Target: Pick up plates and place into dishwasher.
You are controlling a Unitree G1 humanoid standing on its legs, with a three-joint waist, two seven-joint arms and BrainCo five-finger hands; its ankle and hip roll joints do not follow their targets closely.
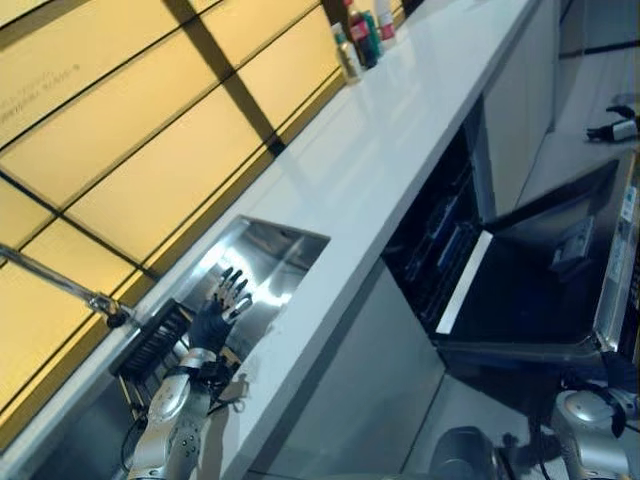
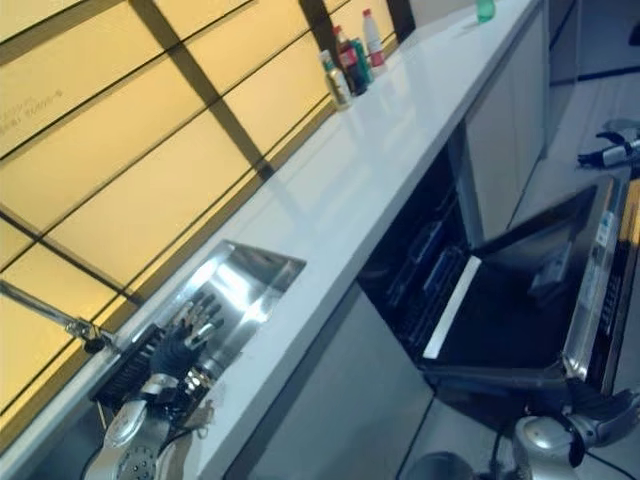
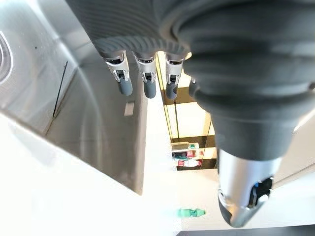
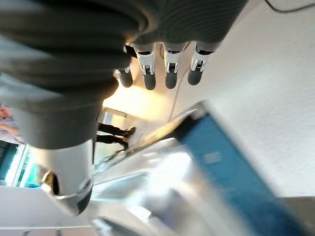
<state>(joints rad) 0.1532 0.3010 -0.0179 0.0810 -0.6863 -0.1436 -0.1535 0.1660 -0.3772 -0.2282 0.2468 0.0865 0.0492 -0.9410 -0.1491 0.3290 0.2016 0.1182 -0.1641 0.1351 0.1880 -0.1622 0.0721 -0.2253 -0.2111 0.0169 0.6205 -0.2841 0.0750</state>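
My left hand (image 1: 213, 318) hovers over the steel sink (image 1: 268, 258) with its fingers (image 3: 147, 83) straight and spread, holding nothing. A dark dish rack (image 1: 152, 342) stands just behind it at the sink's near end. The dishwasher (image 1: 440, 240) under the counter is open, its door (image 1: 540, 290) tilted partway down and its dark racks showing inside. My right hand (image 4: 170, 73) hangs low beside the door's near corner, fingers straight and empty.
A long white counter (image 1: 400, 140) runs away from the sink. Bottles (image 1: 360, 35) stand at its far end by the yellow-panelled wall, with a green bottle (image 2: 485, 10) further on. A faucet (image 1: 60, 285) reaches in over the sink. The lowered door juts into the floor space.
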